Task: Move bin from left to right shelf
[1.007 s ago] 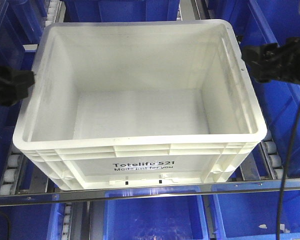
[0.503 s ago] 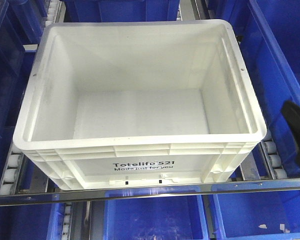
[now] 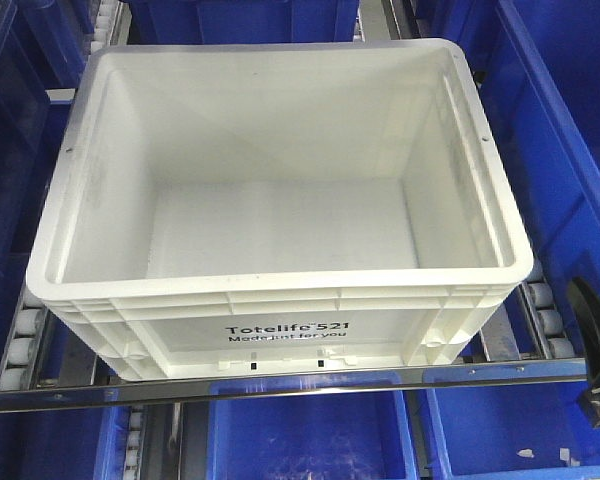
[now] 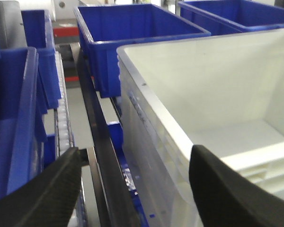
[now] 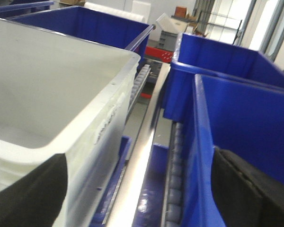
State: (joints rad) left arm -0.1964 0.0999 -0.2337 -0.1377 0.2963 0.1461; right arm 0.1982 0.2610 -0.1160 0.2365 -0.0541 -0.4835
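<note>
The white bin, empty and printed "Totelife 521", sits on the roller shelf in the middle of the front view. My left gripper is open wide. The bin's left wall and a dark rail lie between its fingers, which do not touch them. My right gripper is open wide, straddling the bin's right wall, a metal rail and a blue bin's wall. In the front view only one black finger of the right gripper shows, at the lower right edge. The left gripper is out of that view.
Blue bins stand close on both sides, behind and on the level below. A metal rail runs across in front of the white bin. Roller tracks flank it.
Two seconds ago both grippers hung beside the bin's rim, left and right. Both have drawn back toward the camera: the left left the front view, the right dropped to the lower right edge.
</note>
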